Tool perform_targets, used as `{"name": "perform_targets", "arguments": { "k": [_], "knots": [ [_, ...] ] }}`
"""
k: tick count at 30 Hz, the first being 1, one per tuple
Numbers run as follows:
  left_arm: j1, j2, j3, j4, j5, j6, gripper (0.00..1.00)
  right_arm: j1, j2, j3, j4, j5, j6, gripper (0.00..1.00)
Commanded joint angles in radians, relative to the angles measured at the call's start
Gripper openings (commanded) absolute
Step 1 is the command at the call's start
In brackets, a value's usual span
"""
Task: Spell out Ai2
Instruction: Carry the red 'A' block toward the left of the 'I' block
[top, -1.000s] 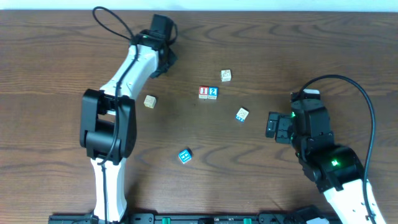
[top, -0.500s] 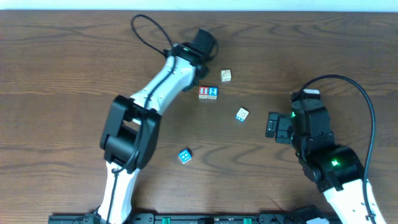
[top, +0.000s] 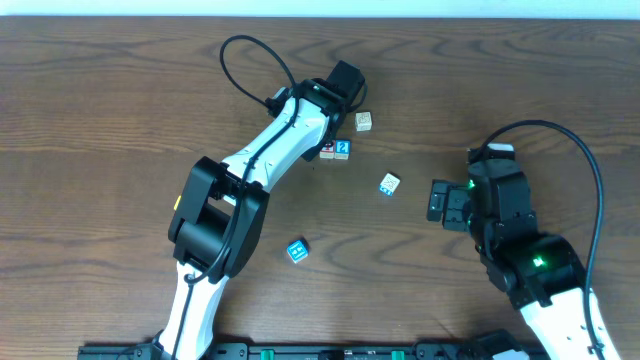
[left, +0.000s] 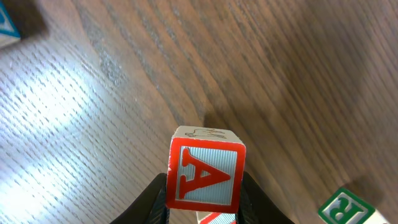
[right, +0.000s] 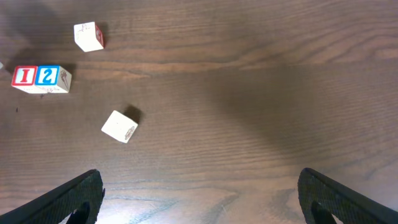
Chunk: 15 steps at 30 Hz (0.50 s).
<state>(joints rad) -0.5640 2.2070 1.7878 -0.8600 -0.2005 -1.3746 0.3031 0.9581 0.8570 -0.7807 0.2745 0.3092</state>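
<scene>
One block, the A block (left: 205, 177), is clamped in my left gripper (left: 204, 202) just beside the I block (right: 23, 76). A careless descent could knock it and the 2 block (right: 47, 76) askew. My right gripper (right: 200, 196) idles, jaws spread, well away.

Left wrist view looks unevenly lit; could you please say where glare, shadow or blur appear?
Left wrist: pale glare on the table at left, the A block sharp. Right wrist: a broad soft shadow across the wood, the end effector's fingers blurred. Overhead: evenly lit.
</scene>
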Motion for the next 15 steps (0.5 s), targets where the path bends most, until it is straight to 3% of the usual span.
{"name": "perform_targets", "arguments": {
  "k": [1,5,15],
  "knots": [
    [0.002,0.009,0.01,-0.006,0.046,-0.101,0.06,-0.01,-0.002,0.0,0.002,0.013,-0.011,0.99],
    [0.003,0.009,0.01,-0.006,0.071,-0.177,0.06,-0.01,-0.002,0.0,0.002,0.013,-0.011,0.99],
    [0.003,0.009,0.01,-0.013,0.041,-0.195,0.06,-0.01,-0.002,0.0,0.002,0.013,-0.011,0.99]
  ]
}}
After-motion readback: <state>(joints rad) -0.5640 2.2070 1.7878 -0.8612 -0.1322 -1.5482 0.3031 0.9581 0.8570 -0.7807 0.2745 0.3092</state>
